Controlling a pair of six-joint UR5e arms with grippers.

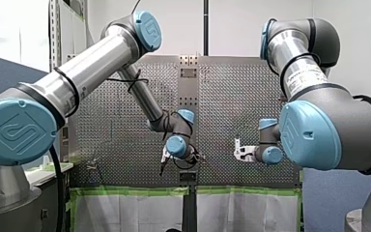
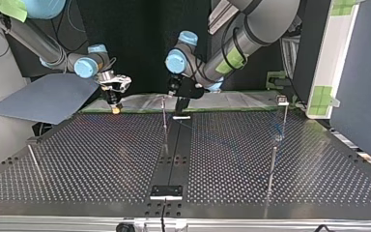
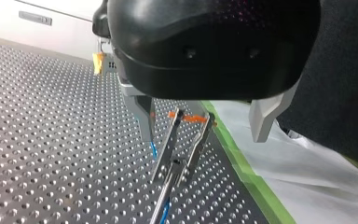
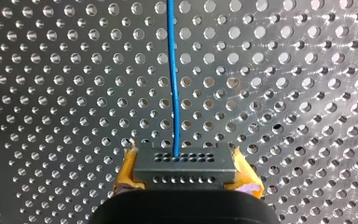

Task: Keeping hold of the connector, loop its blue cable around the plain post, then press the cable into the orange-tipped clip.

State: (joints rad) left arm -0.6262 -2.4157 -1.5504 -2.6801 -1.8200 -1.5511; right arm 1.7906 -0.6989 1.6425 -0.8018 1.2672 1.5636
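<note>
Front view: you are holding both arms low by the counter's [image 1: 232,96] green-taped edge, with the left pincer [image 1: 164,162] and the right pincer [image 1: 237,149] well apart.

Top view: the right pincer's yellow pads [image 2: 116,110] are hanging just over that edge.

Left wrist view: your left pincer is standing spread, its metal fingers [image 3: 144,116] flanking the orange-tipped clip [image 3: 175,140]. The blue cable [image 3: 154,150] is passing beside the clip; whether it is seated, you cannot tell.

Right wrist view: your right pincer is pinching the connector [image 4: 184,161], and the cable is running straight ahead across the counter.
</note>
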